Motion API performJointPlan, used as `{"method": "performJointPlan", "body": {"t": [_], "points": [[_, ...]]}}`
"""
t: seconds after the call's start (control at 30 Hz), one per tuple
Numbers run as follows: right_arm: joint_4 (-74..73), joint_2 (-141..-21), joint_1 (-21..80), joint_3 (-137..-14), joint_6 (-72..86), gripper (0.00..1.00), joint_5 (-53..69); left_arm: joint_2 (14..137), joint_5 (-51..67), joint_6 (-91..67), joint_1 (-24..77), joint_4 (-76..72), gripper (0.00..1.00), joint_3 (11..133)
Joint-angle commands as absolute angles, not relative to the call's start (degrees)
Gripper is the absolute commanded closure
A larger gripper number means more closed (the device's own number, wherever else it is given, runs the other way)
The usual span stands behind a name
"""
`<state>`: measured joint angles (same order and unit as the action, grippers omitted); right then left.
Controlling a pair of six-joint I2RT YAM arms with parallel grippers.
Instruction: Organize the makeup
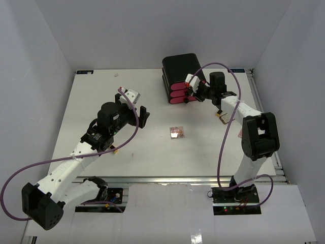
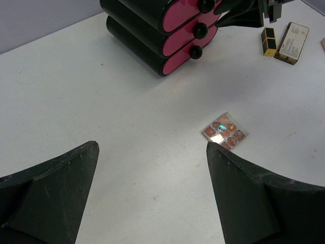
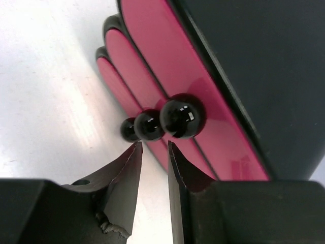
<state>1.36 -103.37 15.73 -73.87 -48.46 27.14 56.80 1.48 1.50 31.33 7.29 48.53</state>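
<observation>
A square palette (image 1: 176, 132) with pink pans lies flat mid-table; it also shows in the left wrist view (image 2: 225, 132), just beyond my right fingertip. A black-and-gold lipstick (image 2: 269, 40) and a flat tan compact (image 2: 292, 35) lie to the right of the drawer box, under my right arm (image 1: 222, 117). My left gripper (image 1: 136, 108) (image 2: 151, 147) is wide open and empty above bare table. My right gripper (image 1: 190, 95) (image 3: 154, 145) is slightly open and empty, its tips just short of the black drawer knobs (image 3: 149, 124). No brown bottle is in view.
The black box with three pink drawers (image 1: 179, 76) (image 2: 162, 30) stands at the back centre, all drawers closed. A small pink item (image 1: 238, 134) lies near the table's right edge. Walls enclose the left, back and right sides.
</observation>
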Motion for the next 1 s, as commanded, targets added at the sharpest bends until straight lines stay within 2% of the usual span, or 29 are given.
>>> {"method": "performJointPlan", "body": {"t": [0.0,0.2,0.43,0.7,0.97], "points": [[7.38,-96.85,14.12,-69.3,-36.94,0.65,32.4,56.16,1.93,1.29,31.11,6.33,0.02,48.63],[20.03,-91.24,10.87,-60.27,-12.01,0.5,33.86,56.34,2.37,1.2,31.11,6.38,0.02,48.69],[28.23,-93.29,10.81,-56.36,9.92,0.31,27.02,57.07,2.1,0.97,31.11,6.07,0.02,48.52],[34.4,-101.43,10.72,-59.1,26.47,0.27,27.23,57.92,1.87,0.97,30.67,6.04,0.02,48.43],[38.13,-107.8,10.72,-61.63,32.83,0.3,24.64,58.36,2.2,0.82,30.36,5.89,0.02,48.43]]}}
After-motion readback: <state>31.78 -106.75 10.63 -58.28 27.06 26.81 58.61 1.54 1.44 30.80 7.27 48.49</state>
